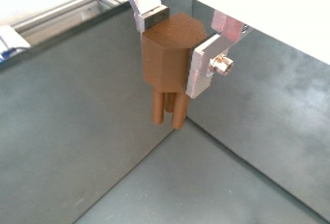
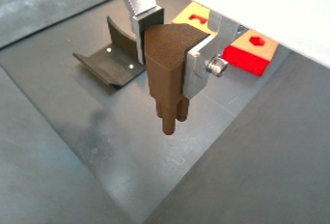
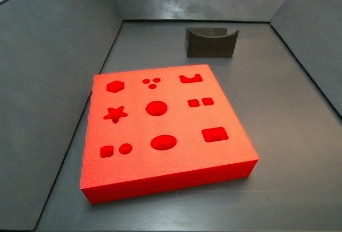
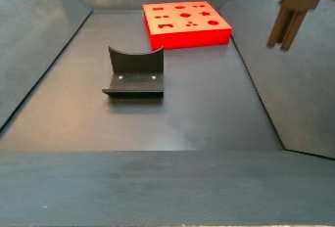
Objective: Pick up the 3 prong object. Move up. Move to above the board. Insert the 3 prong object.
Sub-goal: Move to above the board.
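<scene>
My gripper (image 1: 178, 46) is shut on the 3 prong object (image 1: 165, 69), a brown wooden block with its prongs pointing down, held well above the grey floor. It shows the same way in a wrist view (image 2: 168, 73), between the silver fingers of the gripper (image 2: 176, 46). In a side view the 3 prong object (image 4: 295, 16) hangs high at the right edge, off to the right of the board (image 4: 190, 39); the gripper is cut off there. The red board with its cut-outs lies flat on the floor (image 3: 201, 161); part of it shows behind the gripper (image 2: 252, 56).
The dark fixture (image 4: 133, 74) stands on the floor in front of the board; it also shows in a side view (image 3: 210, 42) and in a wrist view (image 2: 114, 59). Grey walls enclose the floor on all sides.
</scene>
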Available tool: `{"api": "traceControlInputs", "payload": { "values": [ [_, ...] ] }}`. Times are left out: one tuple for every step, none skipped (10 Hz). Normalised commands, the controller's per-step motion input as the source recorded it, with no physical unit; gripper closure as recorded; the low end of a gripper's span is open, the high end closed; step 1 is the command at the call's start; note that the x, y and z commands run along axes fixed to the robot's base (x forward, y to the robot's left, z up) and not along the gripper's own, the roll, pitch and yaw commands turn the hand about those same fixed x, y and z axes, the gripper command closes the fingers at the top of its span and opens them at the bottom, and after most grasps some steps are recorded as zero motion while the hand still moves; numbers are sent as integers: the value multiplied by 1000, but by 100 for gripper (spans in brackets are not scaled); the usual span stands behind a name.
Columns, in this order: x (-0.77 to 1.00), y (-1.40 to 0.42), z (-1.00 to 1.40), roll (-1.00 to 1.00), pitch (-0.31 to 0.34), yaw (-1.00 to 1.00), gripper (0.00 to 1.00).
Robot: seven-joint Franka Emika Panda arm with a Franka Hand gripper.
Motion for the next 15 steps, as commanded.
{"api": "traceControlInputs", "payload": {
  "values": [
    [-12, 52, 492, -17, 65, -26, 100],
    [-9, 38, 329, -14, 67, -24, 100],
    [310, -1000, 169, 62, 162, -42, 100],
    [314, -1000, 151, 77, 156, -23, 100],
    [314, -1000, 157, 69, 142, 17, 100],
    [319, -1000, 163, -20, 102, 10, 100],
    [321, -1000, 161, -32, 92, 11, 100],
    [329, -1000, 161, 1, 96, 7, 100],
    [334, -1000, 162, -8, 101, 9, 100],
    [341, -1000, 164, -8, 110, 7, 100],
    [348, -1000, 165, -7, 108, 7, 100],
    [355, -1000, 166, 6, 115, 11, 100],
    [364, -1000, 170, -27, 116, 4, 100],
    [372, -1000, 169, 4, 114, 7, 100],
    [381, -1000, 173, 15, 120, 13, 100]
  ]
}}
